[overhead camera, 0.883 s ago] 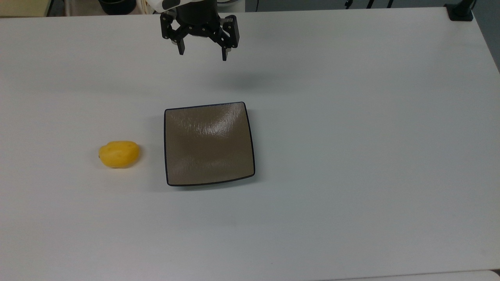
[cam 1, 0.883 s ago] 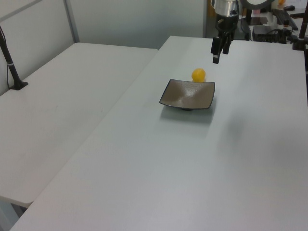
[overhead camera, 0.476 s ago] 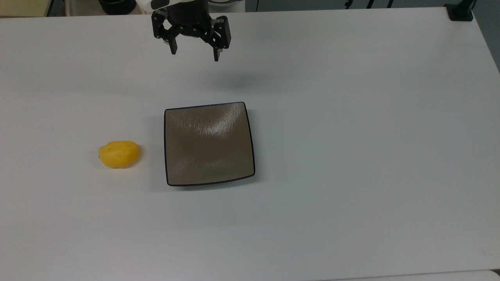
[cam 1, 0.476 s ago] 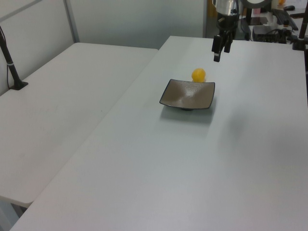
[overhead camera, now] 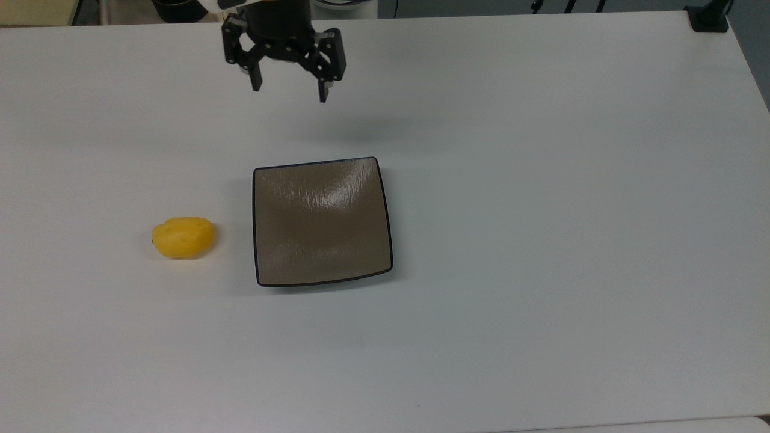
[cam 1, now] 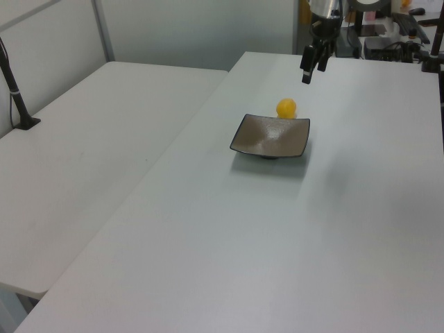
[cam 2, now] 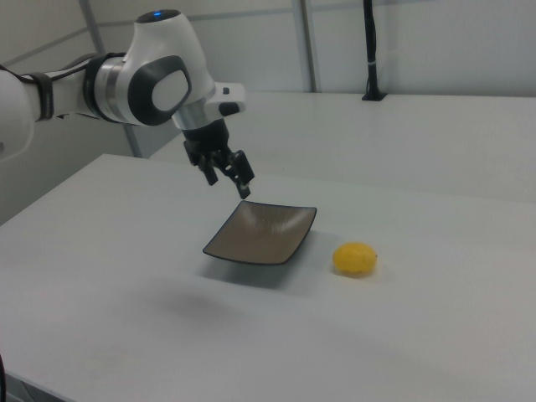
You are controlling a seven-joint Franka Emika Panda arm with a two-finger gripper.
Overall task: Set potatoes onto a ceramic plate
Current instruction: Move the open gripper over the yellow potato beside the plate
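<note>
Taking the ceramic plate (overhead camera: 322,221) as the landmark: on the top view's left of it, just beside it but not touching, the potato (overhead camera: 183,238) lies on the bare white counter (overhead camera: 541,240). It is bright yellow, smooth, a lumpy oval with faint dimples. Nothing stands between potato and plate. The plate is square with rounded corners, glossy brown-taupe with a thin dark rim and a streaked sheen, and nothing lies on it.

Above the plate in the top view, well apart from it and raised off the counter, hangs the black pincer (overhead camera: 289,94), its two fingers spread wide with nothing between them. Its soft shadow falls on the counter between pincer and plate.

In the left view the plate (cam 1: 270,136) hides the lower part of the potato (cam 1: 286,107) behind it, and the pincer (cam 1: 309,72) hangs beyond both. The arm is cut off at the top edge there.

In the right view the white arm (cam 2: 126,84) reaches in from the right view's left, the pincer (cam 2: 226,176) above the plate's (cam 2: 261,234) far corner, the potato (cam 2: 355,259) on the plate's right.
</note>
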